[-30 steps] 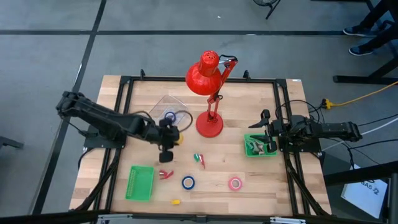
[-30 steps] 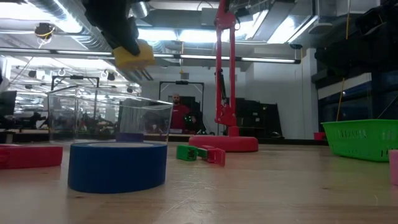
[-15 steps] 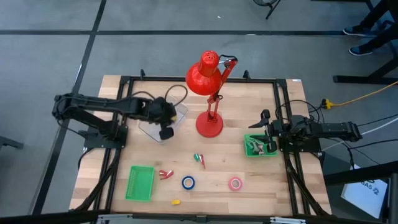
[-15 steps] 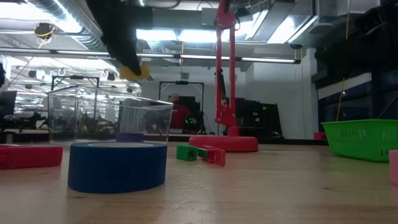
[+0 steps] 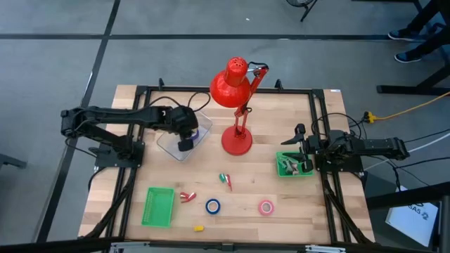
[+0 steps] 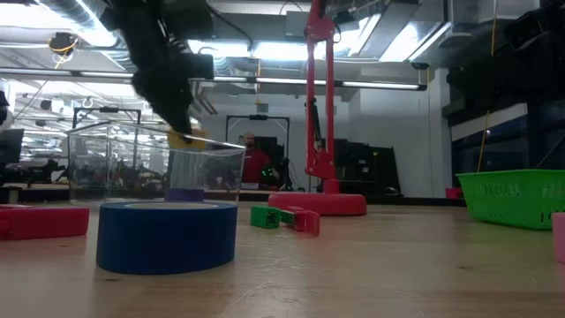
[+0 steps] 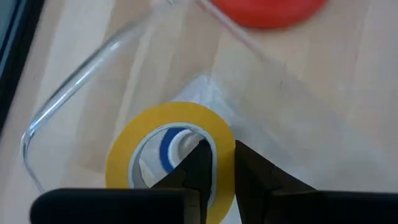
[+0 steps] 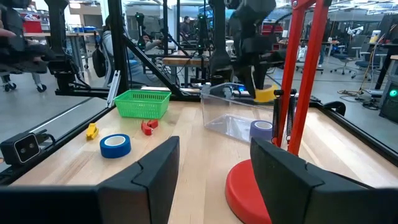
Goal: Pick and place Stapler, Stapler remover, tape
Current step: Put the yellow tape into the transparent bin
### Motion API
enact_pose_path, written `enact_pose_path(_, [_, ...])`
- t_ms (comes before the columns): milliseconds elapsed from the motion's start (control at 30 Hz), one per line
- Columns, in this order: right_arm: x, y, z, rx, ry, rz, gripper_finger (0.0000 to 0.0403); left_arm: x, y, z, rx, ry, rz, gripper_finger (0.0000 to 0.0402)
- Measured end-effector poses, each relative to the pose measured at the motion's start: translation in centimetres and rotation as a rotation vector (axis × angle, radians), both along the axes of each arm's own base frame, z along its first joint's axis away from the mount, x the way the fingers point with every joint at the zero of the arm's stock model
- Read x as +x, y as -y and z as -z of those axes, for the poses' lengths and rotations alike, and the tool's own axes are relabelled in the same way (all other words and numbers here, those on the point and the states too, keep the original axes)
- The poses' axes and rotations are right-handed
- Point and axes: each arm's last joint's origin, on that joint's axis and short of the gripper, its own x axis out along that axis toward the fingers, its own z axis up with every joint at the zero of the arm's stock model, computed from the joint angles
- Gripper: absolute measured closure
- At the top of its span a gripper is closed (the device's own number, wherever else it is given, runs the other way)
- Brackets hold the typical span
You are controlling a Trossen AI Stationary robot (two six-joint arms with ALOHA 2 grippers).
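My left gripper (image 7: 221, 149) is shut on a yellow tape roll (image 7: 124, 168) and hangs over a clear plastic container (image 5: 167, 145) left of the red lamp. In the low view the yellow roll (image 6: 187, 138) sits at the height of the container's rim (image 6: 207, 146). A purple-blue roll (image 7: 168, 146) lies inside the container, seen through the yellow ring. A blue roll (image 5: 212, 206) and a pink roll (image 5: 265, 206) lie flat near the table's near edge. My right gripper (image 8: 214, 180) is open and waits over a green basket (image 5: 281, 172) at the table's right. My left gripper holds the yellow roll by its ring wall (image 7: 221, 134), one finger (image 7: 199, 165) inside the hole and the other (image 7: 252, 171) outside. The fingers come from above, pointing down. The roll lies about level below them, lifted clear, over the container.
A red desk lamp (image 5: 238, 105) stands on its round base (image 5: 236, 142) just right of the container. A second green basket (image 5: 159, 206), a small red tool (image 5: 187, 196), a green-and-red piece (image 5: 225, 180) and a small yellow piece (image 5: 199, 228) lie on the near half.
My left gripper has carried the yellow roll from the table's middle toward the far edge, to above the clear container, then down to its rim. It has stayed shut on the roll.
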Motion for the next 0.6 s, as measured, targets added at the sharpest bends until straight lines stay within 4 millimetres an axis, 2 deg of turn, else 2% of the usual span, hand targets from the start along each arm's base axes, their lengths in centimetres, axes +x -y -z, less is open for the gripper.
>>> enact_pose_path(200, [0.0,0.0,0.0,0.0,0.0,0.0,0.0204,0.2,-1.3,1.4,0.062,-0.089,0.119,0.0356])
enact_pose_path(333, [0.0,0.0,0.0,0.0,0.0,0.0,0.0204,0.6,-1.9,2.0,0.019,-0.077,0.143,0.0355])
enact_pose_path(600, [0.0,0.0,0.0,0.0,0.0,0.0,0.0204,1.1,-2.1,2.9,-0.056,-0.076,0.095,0.0351])
